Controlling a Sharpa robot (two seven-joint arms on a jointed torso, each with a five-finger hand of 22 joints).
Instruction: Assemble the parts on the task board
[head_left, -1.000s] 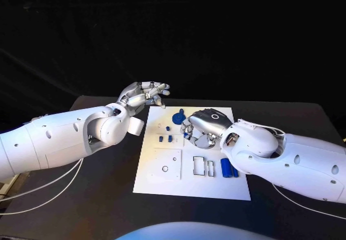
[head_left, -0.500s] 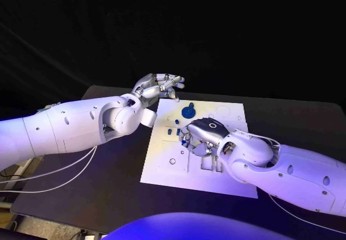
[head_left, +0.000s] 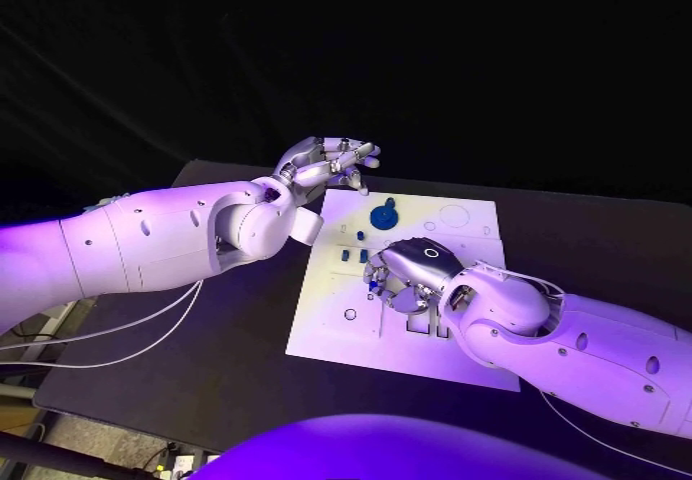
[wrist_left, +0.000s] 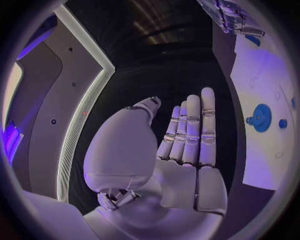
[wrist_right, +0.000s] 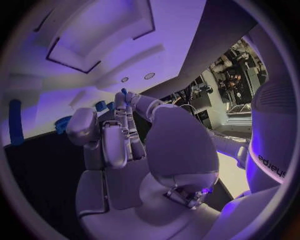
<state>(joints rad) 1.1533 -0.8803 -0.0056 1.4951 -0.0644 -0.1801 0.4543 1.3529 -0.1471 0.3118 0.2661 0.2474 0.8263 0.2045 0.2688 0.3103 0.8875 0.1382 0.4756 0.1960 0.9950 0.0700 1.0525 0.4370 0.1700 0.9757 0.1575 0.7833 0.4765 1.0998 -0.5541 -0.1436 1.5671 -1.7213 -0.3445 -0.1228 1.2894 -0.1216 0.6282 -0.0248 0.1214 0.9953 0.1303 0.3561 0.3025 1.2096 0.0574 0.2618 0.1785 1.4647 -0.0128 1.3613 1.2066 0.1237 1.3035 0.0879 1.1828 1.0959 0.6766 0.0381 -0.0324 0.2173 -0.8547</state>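
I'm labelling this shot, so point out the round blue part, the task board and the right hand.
round blue part (head_left: 384, 215), head view, on its disc face
task board (head_left: 335, 345), head view, on a bare near corner
right hand (head_left: 408, 268), head view, on its back

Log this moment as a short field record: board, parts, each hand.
task board: white plate in the middle of the black table
round blue part: on the board's far end
small blue parts: on the board, near the right hand
left hand: raised above the board's far left corner, holds nothing, fingers extended
right hand: low over the board's middle, fingers curled downward; appears to hold a small blue part
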